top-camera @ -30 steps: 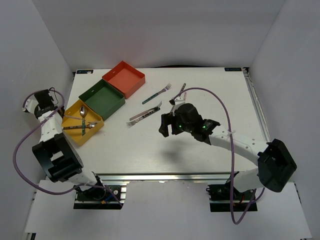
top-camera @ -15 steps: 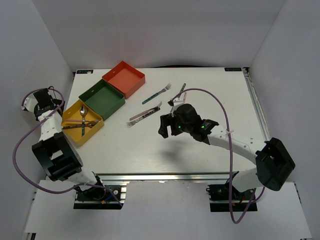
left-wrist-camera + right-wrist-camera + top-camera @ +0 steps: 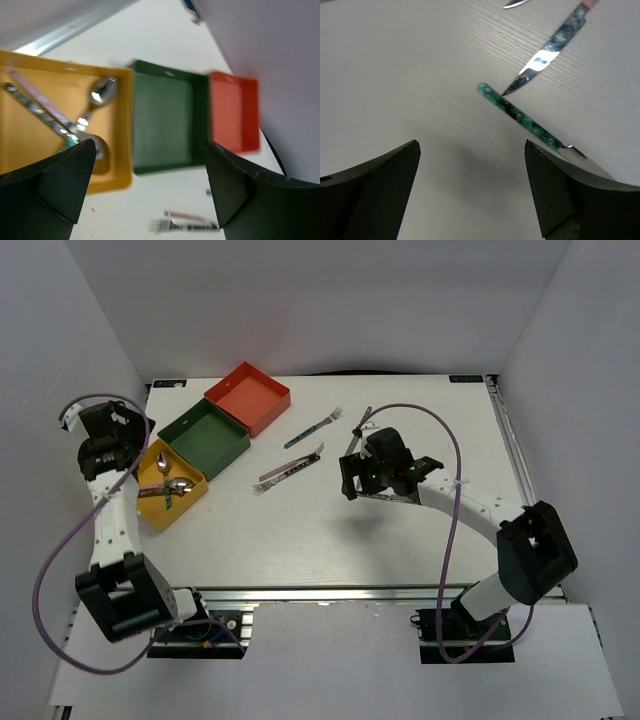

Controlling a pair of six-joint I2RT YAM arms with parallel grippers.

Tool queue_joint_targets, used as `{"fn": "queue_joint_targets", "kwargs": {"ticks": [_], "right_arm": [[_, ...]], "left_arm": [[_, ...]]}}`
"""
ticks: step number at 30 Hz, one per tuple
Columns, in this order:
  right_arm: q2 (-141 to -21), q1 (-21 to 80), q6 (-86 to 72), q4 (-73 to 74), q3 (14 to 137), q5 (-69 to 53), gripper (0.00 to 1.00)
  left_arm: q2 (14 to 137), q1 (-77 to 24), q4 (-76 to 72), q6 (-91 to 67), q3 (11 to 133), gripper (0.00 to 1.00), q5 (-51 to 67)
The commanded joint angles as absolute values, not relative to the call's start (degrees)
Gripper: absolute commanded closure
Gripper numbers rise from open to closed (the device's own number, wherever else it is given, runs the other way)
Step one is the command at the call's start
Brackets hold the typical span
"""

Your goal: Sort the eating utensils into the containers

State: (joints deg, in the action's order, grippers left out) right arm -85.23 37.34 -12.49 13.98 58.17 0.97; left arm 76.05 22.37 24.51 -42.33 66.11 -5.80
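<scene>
Left fingers (image 3: 60, 185) stand wide apart with nothing between them, hanging over the yellow tray (image 3: 30, 140) at the desk's (image 3: 300, 540) left edge. In that tray lie crossed spoons (image 3: 102, 92) and a pinkish-handled piece (image 3: 45, 102). Beyond it the green tray (image 3: 160, 120) and the red tray (image 3: 232, 112) sit wall to wall. Behind these fingers the wrist bends toward the tray, and the left arm rises along the left edge from its base at the near left corner. Right fingers (image 3: 375, 185) are spread too, empty, low over the desk's middle. A teal-handled utensil (image 3: 520, 117) lies below them, one end hidden by a finger, with a knife (image 3: 550, 47) tip just beside it. That arm's forearm runs back toward the near right corner. Two forks (image 3: 311, 428) (image 3: 290, 470) lie between these fingers and the trays.
</scene>
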Motion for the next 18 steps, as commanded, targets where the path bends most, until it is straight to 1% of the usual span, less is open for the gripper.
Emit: {"fn": "queue_joint_targets", "kwargs": {"ticks": [1, 4, 6, 9, 11, 13, 15, 18], "right_arm": [[-88.5, 35.25, -4.93, 22.22, 62.04, 4.65, 0.11], [-92.98, 34.98, 2.43, 26.88, 64.59, 6.85, 0.12], [-96.84, 34.89, 6.22, 28.03, 66.18, 6.51, 0.14], [-101.06, 34.72, 12.12, 26.81, 67.58, 3.96, 0.17], [-103.27, 34.37, 13.79, 24.71, 68.11, 3.69, 0.18], [-105.1, 33.75, 14.5, 22.95, 68.38, 1.94, 0.2], [-107.22, 33.4, 14.76, 24.07, 69.43, -1.56, 0.22], [-110.74, 33.4, 14.41, 27.15, 71.01, -4.39, 0.47]], "left_arm": [[66.9, 15.75, 24.17, -35.17, 62.51, 0.02, 1.04], [58.47, 10.56, 20.84, -31.12, 53.81, 0.02, 3.43], [53.3, 9.41, 19.6, -29.02, 47.68, 0.02, 3.95], [50.54, 9.4, 20.3, -25.68, 42.65, 0.02, 4.83], [50.27, 8.53, 21.78, -25.93, 42.19, 0.02, 4.22], [50.71, 5.46, 21.62, -25.14, 42.54, 0.02, 5.54], [50.89, 4.05, 21.71, -25.31, 42.45, 0.02, 5.1], [50.89, 3.34, 22.24, -25.14, 42.63, 0.02, 4.13]]}}
